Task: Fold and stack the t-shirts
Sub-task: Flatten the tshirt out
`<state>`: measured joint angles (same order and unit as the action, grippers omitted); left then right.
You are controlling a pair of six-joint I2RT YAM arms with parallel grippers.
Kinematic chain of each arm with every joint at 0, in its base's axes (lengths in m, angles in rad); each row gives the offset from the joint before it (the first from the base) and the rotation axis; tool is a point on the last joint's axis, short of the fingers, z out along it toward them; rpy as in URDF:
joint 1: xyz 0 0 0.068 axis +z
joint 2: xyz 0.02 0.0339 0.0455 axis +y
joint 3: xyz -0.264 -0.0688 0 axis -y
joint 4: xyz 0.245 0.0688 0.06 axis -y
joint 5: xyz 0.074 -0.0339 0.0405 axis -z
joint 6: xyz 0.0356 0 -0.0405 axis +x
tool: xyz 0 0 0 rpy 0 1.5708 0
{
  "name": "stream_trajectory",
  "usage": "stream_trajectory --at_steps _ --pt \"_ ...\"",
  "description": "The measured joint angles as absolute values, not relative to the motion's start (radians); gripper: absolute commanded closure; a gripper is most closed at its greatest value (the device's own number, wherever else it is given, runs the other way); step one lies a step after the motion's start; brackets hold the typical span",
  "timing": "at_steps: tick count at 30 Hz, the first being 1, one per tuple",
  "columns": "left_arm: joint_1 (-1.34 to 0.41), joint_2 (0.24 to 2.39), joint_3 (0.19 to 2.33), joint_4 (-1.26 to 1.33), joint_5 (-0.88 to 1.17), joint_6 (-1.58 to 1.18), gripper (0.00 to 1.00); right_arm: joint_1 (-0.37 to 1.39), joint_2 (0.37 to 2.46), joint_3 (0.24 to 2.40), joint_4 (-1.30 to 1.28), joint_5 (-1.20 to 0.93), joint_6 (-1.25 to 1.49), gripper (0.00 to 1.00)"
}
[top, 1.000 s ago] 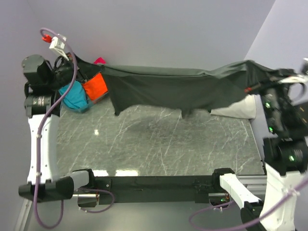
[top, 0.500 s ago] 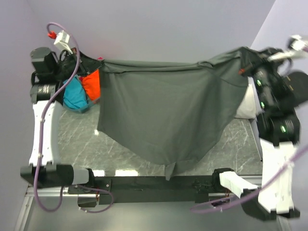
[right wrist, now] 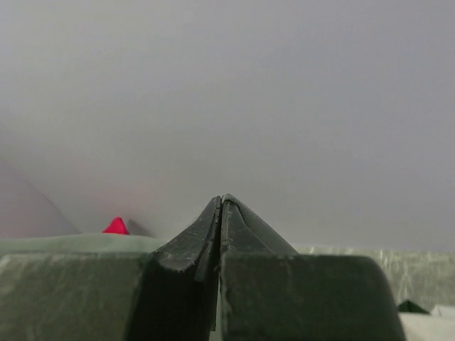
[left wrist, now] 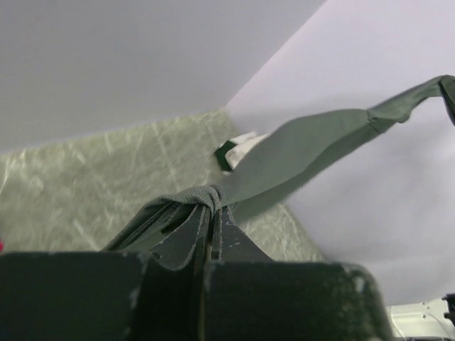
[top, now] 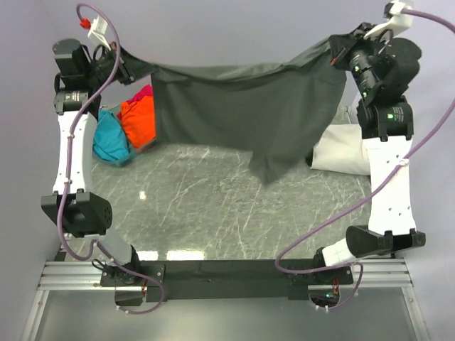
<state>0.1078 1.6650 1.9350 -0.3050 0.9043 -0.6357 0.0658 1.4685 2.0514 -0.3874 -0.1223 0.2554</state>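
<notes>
A dark grey t-shirt (top: 249, 106) hangs stretched in the air over the back of the table, held by two corners. My left gripper (top: 128, 65) is shut on its left corner; in the left wrist view the cloth (left wrist: 313, 145) is bunched between the jaws of that gripper (left wrist: 211, 206) and runs off to the upper right. High at the back right, my right gripper (top: 340, 55) is shut on the other corner. The right wrist view has this gripper (right wrist: 222, 204) pressed shut, with grey cloth (right wrist: 71, 245) at its left. The shirt's loose lower end (top: 274, 167) dangles just above the table.
Orange (top: 137, 121), teal (top: 110, 141) and magenta (top: 146, 92) t-shirts lie heaped at the back left. A white t-shirt (top: 341, 148) lies at the back right, by the right arm. The marbled tabletop (top: 227, 206) stretches forward to the black rail (top: 227, 270).
Both arms have stretched toward the back wall. The grey shirt, which billowed forward over the table half a second ago, has swung back and hangs shorter.
</notes>
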Motion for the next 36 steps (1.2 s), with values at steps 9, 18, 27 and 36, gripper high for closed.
stream_trajectory --at_steps 9,18,27,36 --pt "0.108 1.638 1.903 -0.213 0.973 -0.669 1.00 0.066 1.246 1.833 -0.321 -0.134 0.256 1.00" --pt "0.103 1.478 1.286 -0.298 0.847 -0.538 0.97 0.070 0.904 1.055 -0.290 -0.155 0.390 1.00" --pt "0.093 1.404 0.955 -0.469 0.680 -0.406 0.55 0.119 0.903 0.749 -0.505 -0.175 0.479 1.00" --pt "0.071 1.203 0.934 -0.596 0.536 -0.356 0.26 0.175 0.764 0.752 -0.668 -0.165 0.493 0.40"
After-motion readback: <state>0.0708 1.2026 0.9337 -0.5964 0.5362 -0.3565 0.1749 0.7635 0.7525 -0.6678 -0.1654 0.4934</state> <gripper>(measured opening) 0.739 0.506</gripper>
